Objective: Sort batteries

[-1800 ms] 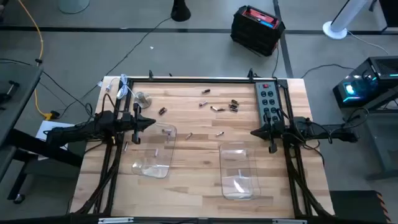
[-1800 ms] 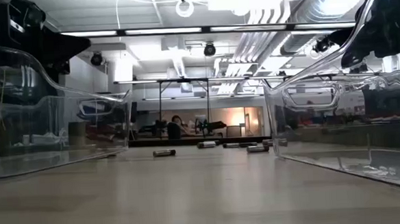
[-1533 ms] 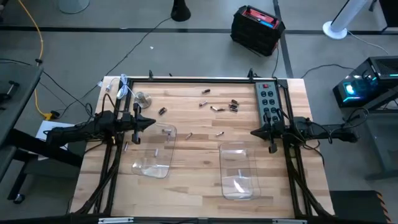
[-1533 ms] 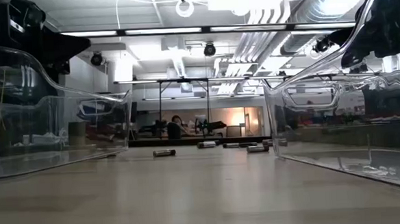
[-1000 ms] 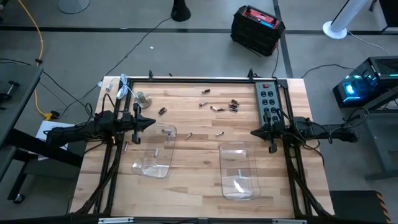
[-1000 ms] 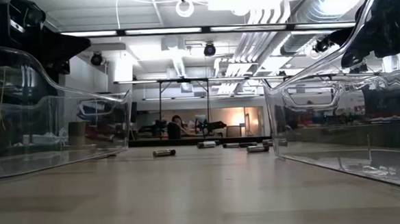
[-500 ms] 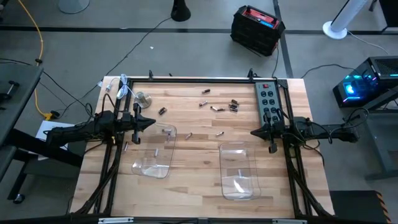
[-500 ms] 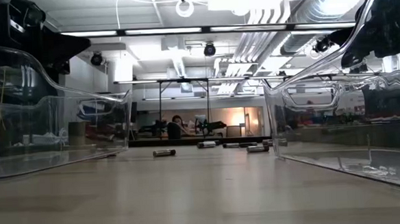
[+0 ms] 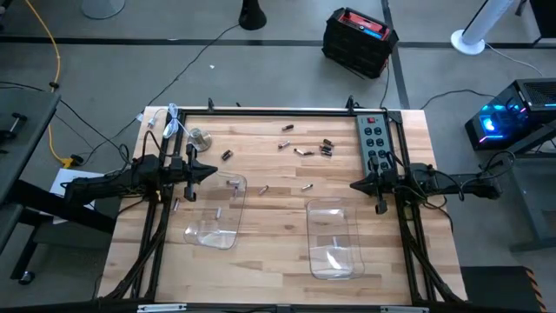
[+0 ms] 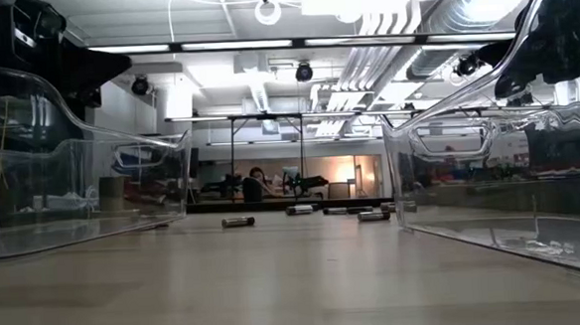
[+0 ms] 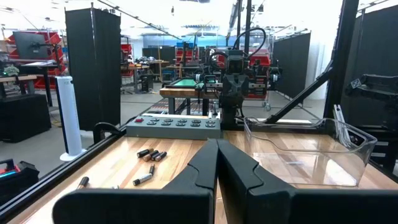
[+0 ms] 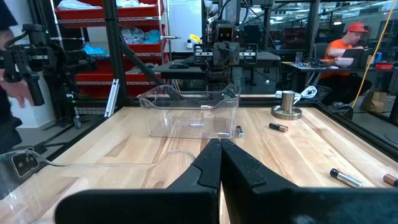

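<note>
Batteries lie scattered on the far middle of the wooden table, some silvery, some dark; a small cluster sits near the power strip. Two more lie between the arms. Two cells show inside the left clear tray. My left gripper hovers shut at that tray's far left corner. My right gripper hovers shut beyond the right clear tray. In the wrist views both pairs of fingers meet with no gap and hold nothing.
A grey power strip lies along the far right edge. A silver puck and white cable sit at the far left corner. A black frame rims the table. People show in the room beyond.
</note>
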